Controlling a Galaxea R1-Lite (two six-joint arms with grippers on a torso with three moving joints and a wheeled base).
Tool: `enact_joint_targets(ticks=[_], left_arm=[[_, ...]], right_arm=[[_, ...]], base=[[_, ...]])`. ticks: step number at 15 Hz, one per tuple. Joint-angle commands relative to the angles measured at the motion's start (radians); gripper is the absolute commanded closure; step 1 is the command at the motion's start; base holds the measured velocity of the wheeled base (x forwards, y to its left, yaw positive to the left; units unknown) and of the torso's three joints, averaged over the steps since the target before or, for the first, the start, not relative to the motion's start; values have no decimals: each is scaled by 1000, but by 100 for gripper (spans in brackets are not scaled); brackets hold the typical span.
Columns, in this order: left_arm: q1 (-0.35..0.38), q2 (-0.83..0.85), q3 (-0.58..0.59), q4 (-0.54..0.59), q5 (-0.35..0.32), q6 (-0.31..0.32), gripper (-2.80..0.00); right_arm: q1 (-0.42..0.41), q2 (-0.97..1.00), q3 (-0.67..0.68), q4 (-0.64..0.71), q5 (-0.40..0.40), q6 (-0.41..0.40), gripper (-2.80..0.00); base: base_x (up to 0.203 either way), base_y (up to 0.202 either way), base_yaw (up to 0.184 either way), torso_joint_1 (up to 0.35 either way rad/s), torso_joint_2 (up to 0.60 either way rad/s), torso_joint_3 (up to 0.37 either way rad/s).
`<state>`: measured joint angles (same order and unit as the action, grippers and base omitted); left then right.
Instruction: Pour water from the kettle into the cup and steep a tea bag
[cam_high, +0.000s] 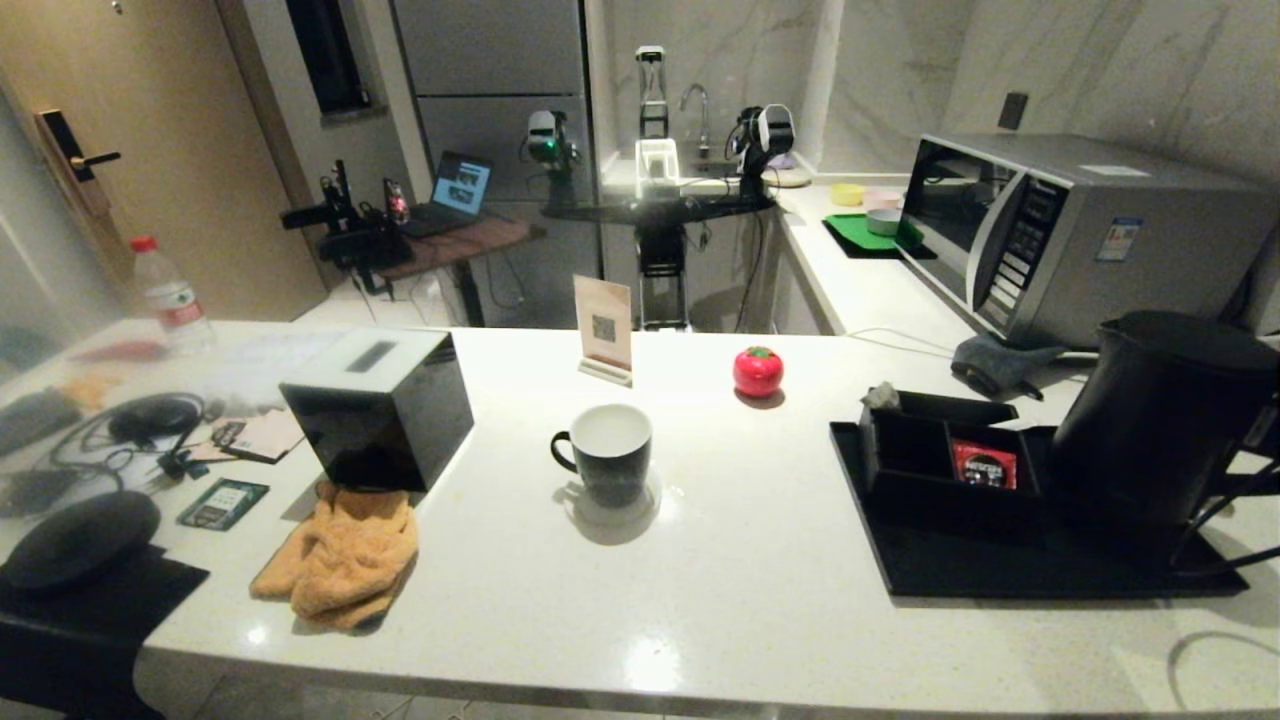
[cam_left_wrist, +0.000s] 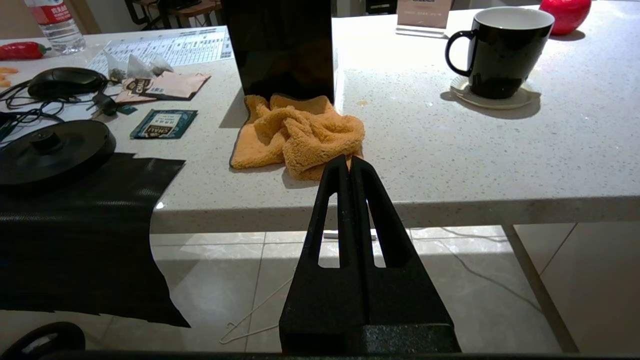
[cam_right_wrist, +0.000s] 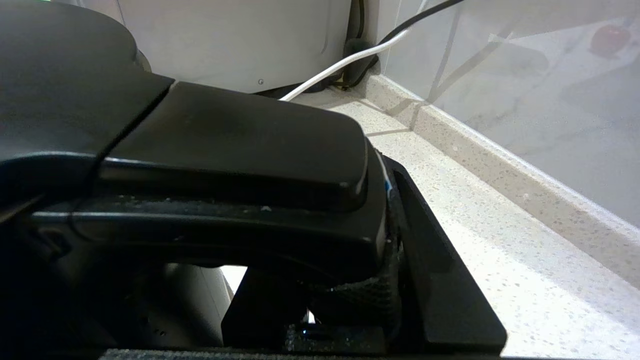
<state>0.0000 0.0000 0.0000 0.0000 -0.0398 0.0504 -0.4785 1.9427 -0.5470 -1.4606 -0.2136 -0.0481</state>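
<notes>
With our right hand (cam_right_wrist: 350, 300) clamped on the kettle's (cam_high: 1160, 420) stiff loop handle, we judge the kettle heavy and sloshing, the fragile cup (cam_high: 605, 450) well apart across the surface, our left hand (cam_left_wrist: 350, 165) shut.

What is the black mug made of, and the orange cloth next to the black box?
The mug looks like glazed ceramic: its black outside is shiny with reflections, and the inside is smooth white. The orange cloth looks like soft terry or microfibre fabric: it is fuzzy, matte and crumpled into folds. Neither can be told for sure by look alone.
</notes>
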Motion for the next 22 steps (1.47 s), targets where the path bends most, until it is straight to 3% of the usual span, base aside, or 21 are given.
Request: enact_joint_targets(ticks=[1, 7, 12, 17, 22], left_arm=[[0, 0, 0, 0, 0, 0, 0], [0, 0, 0, 0, 0, 0, 0], [0, 0, 0, 0, 0, 0, 0], [2, 0, 0, 0, 0, 0, 0], [1, 0, 0, 0, 0, 0, 0]], right_arm=[[0, -57, 5, 17, -1, -1, 0], [5, -167, 4, 128, 0, -1, 0], [59, -266, 4, 245, -1, 38, 0], [177, -362, 17, 329, -2, 67, 0], [346, -448, 86, 339, -4, 78, 0]], base=[[0, 0, 0, 0, 0, 0], [0, 0, 0, 0, 0, 0], [0, 0, 0, 0, 0, 0], [0, 0, 0, 0, 0, 0], [0, 0, 0, 0, 0, 0]])
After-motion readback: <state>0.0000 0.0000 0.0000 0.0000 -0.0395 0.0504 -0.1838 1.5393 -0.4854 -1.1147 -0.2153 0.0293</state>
